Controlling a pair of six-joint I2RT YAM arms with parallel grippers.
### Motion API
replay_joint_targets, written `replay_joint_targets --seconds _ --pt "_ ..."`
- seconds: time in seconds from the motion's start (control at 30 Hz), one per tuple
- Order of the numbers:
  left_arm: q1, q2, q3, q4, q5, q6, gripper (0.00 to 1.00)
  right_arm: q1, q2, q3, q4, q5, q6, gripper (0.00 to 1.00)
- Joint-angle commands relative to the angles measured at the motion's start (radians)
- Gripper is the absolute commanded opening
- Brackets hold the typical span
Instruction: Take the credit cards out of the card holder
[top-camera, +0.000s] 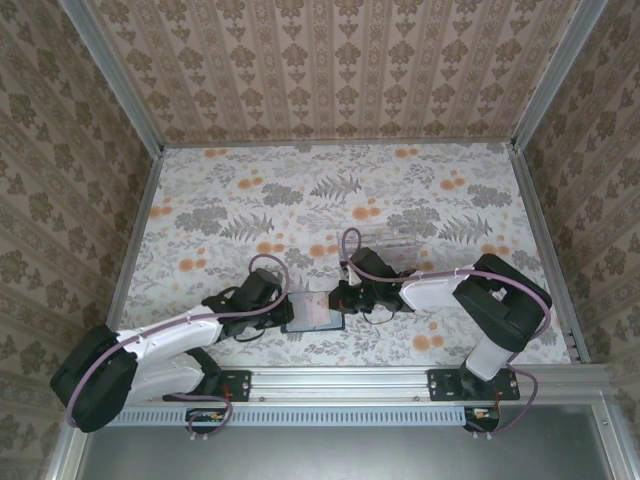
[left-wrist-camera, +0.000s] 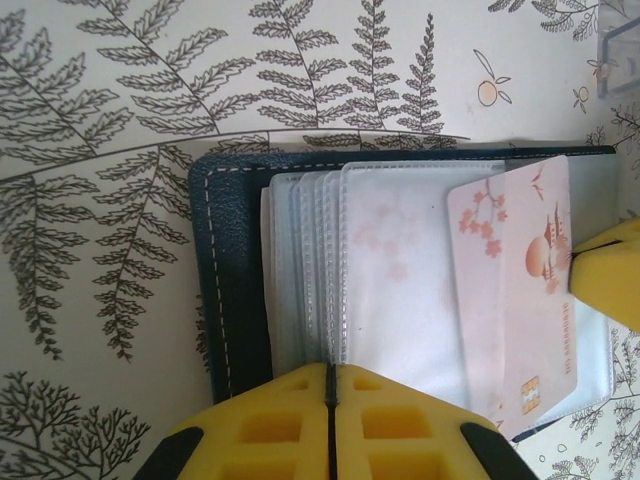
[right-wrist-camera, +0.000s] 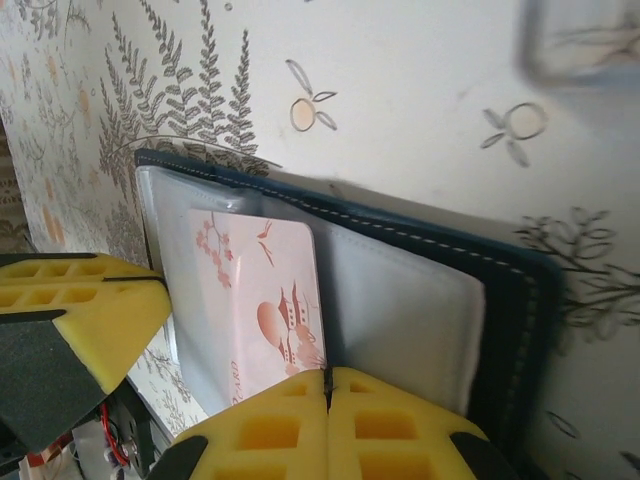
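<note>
Left wrist view of left gripper (left-wrist-camera: 330, 390) clamped on card holder (left-wrist-camera: 228, 280) sleeves, right gripper (right-wrist-camera: 326, 388) pinching pink card (left-wrist-camera: 520, 290); best slid straight out, holder pinned.

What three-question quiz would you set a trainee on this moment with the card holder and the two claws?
1. True or false: the navy card holder lies folded shut.
2. The credit card pinched by the right claw is: A green, B pink with blossoms, C black.
3. What is the left claw shut on?
Key: 1 false, it lies open. 2 B. 3 the card holder's clear sleeves.
</note>
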Motion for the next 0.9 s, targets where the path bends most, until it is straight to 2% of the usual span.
replay_joint_targets --seconds 0.0,0.23,0.6,0.87 --pt "0.008 -0.028 0.021 -0.110 -0.031 0.006 0.10 -0.011 -0.021 -0.021 -0.042 -0.015 -0.032 0.00" --pt "0.003 -0.111 0.058 -0.174 -0.055 0.018 0.12 -0.015 -0.042 -0.040 -0.031 -0.027 -0.047 0.00" --pt "0.001 -0.103 0.070 -0.160 -0.046 0.023 0.12 -0.044 -0.142 -0.096 -0.093 -0.011 -0.084 0.00" --pt "-0.053 0.010 0.140 -0.061 -0.021 0.040 0.12 -0.040 -0.082 -0.063 -0.045 -0.050 -0.067 0.00"
